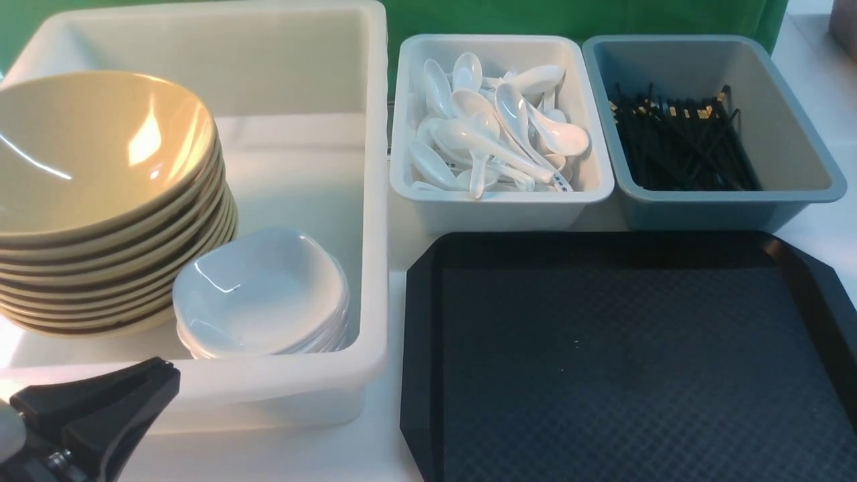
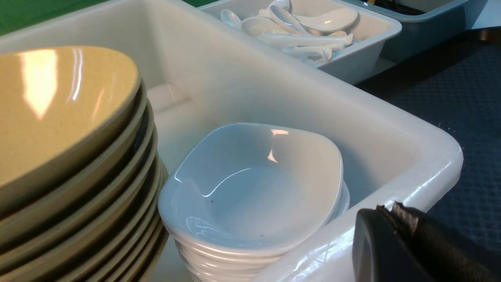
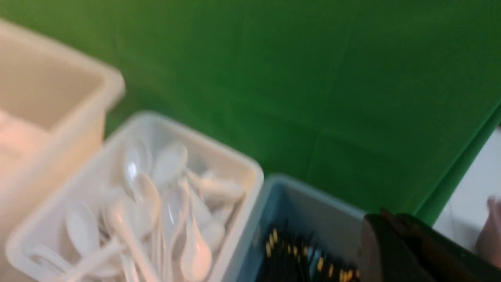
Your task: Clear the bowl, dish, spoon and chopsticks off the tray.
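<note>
I see the black tray [image 1: 629,355] bare, my left gripper [image 1: 100,415] high beside the big white tub [image 1: 375,268], its jaws apparently clenched; the right gripper [image 3: 415,250] is shut too.

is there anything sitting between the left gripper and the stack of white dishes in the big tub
Yes. The near wall of the large white tub stands between the left gripper and the stacked white dishes. The gripper is held high at that wall's rim; going over the rim looks necessary.

White table [image 1: 392,445] has a big white tub [image 1: 294,385], a small white tub [image 1: 502,207], a blue-grey tub [image 1: 703,211] and the black tray [image 1: 622,361] sitting on it.
</note>
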You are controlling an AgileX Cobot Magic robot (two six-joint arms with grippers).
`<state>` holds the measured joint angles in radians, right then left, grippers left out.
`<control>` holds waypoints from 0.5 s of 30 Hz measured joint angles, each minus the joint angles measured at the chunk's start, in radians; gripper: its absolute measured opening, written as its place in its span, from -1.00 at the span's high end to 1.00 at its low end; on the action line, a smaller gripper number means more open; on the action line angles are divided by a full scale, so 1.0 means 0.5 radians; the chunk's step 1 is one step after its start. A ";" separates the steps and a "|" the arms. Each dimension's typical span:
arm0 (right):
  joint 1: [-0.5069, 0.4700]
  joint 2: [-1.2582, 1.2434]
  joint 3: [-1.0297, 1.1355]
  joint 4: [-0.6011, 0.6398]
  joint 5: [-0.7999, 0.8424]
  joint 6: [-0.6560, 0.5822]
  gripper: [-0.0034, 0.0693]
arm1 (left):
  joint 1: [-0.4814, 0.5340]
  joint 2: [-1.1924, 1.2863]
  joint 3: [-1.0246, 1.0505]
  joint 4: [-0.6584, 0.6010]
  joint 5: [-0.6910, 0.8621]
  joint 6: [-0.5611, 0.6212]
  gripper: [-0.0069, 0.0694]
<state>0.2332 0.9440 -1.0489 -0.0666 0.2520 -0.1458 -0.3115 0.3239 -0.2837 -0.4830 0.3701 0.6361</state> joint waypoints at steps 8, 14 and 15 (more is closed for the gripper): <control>0.030 -0.986 1.364 0.000 -0.806 0.111 0.82 | 0.000 0.000 0.000 0.002 0.005 0.004 0.84; 0.030 -1.416 1.831 -0.002 -0.915 0.141 0.81 | 0.000 0.000 0.000 0.002 0.011 0.004 0.84; 0.030 -1.463 1.881 -0.002 -0.915 0.142 0.81 | 0.000 0.000 0.000 0.002 0.011 0.004 0.84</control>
<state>0.2482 0.2126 -0.1084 -0.0674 -0.2056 -0.0746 -0.3115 0.3239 -0.2837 -0.4818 0.3755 0.6379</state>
